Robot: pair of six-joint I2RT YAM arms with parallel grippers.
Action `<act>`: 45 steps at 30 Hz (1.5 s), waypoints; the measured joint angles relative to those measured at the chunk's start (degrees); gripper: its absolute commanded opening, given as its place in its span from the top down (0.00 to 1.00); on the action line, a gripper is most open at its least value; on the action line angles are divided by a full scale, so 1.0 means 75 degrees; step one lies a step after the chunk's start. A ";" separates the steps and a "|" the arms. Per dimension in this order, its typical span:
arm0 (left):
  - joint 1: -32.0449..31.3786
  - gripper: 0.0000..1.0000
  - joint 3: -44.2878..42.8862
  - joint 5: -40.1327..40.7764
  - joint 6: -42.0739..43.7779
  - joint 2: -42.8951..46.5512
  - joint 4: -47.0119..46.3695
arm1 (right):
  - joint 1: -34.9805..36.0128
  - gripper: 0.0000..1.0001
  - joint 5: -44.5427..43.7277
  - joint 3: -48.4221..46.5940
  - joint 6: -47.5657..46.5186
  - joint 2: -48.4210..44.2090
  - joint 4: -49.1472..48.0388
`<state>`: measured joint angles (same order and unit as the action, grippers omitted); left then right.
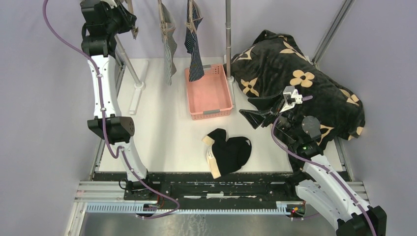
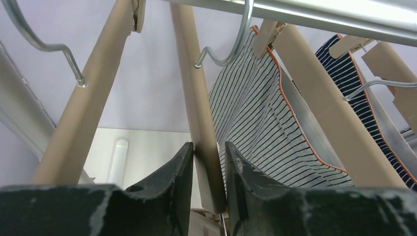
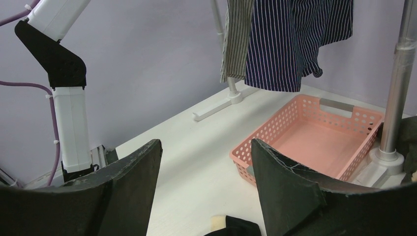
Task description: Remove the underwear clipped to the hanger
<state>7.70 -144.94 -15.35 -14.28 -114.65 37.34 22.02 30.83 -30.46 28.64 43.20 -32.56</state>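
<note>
The black underwear (image 1: 229, 153) lies flat on the white table (image 1: 162, 128), off the rack; its edge shows in the right wrist view (image 3: 236, 227). The grey-and-white striped underwear (image 1: 169, 46) (image 2: 255, 123) (image 3: 236, 39) and the navy striped underwear (image 1: 194, 49) (image 2: 351, 81) (image 3: 285, 39) hang clipped to wooden hangers on the rail (image 2: 319, 12). My left gripper (image 1: 129, 23) (image 2: 206, 169) is up at the rail, shut on the tan bar of an empty wooden hanger (image 2: 196, 93). My right gripper (image 1: 256, 116) (image 3: 206, 167) is open and empty, high over the table right of the black underwear.
A pink basket (image 1: 209, 93) (image 3: 314, 142) stands under the hanging garments. A big black blanket with tan flowers (image 1: 300, 83) is heaped at the back right. The rack's posts (image 1: 228, 29) (image 3: 396, 83) and white feet (image 1: 136, 93) stand on the table.
</note>
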 measured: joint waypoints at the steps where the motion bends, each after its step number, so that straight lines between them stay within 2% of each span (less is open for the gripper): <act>1: 0.0000 0.62 0.0006 -0.0003 -0.0009 0.0000 -0.0012 | 0.0000 0.25 0.0003 0.0009 0.0003 -0.0003 -0.0009; 12: 0.0000 0.54 0.0997 -0.0035 0.0000 0.0388 -0.0172 | 0.0015 0.26 0.0154 0.0041 0.0157 0.0248 -0.0294; 16: 0.0006 0.42 0.1970 -0.0137 0.0012 0.1338 -0.0198 | 0.0017 0.26 0.0236 0.0041 0.0224 0.0321 -0.0405; 22: 0.0006 0.34 0.3264 -0.0154 0.0111 0.3051 -0.0350 | 0.0073 0.26 0.0428 0.0044 0.0271 0.0338 -0.0574; 24: 0.0006 0.18 0.3579 -0.0137 0.0119 0.3468 -0.0446 | 0.0108 0.26 0.0475 0.0044 0.0277 0.0356 -0.0592; 25: 0.0006 0.07 0.3701 -0.0134 0.0119 0.3617 -0.0472 | 0.0117 0.26 0.0493 0.0044 0.0280 0.0361 -0.0600; 26: 0.0009 0.01 0.3899 -0.0131 0.0119 0.3797 -0.0530 | 0.0117 0.26 0.0498 0.0044 0.0283 0.0364 -0.0621; 30: 0.0006 0.01 0.4896 -0.0114 0.0125 0.4395 -0.0714 | 0.0154 0.26 0.0522 0.0044 0.0283 0.0367 -0.0647; 35: 0.0006 0.01 0.7312 0.0262 0.0125 0.5700 -0.1003 | 0.0166 0.25 0.0522 0.0044 0.0268 0.0361 -0.0644; 40: 0.0006 0.01 0.9311 0.0819 0.0119 0.7679 -0.1029 | 0.0181 0.25 0.0519 0.0044 0.0265 0.0364 -0.0635; 45: 0.0006 0.01 1.0468 0.1323 0.0102 0.9515 -0.1609 | 0.0227 0.25 0.0522 0.0044 0.0268 0.0376 -0.0632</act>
<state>7.75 -66.43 -5.43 -13.52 -43.29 25.28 23.73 34.74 -30.13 30.65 46.02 -37.30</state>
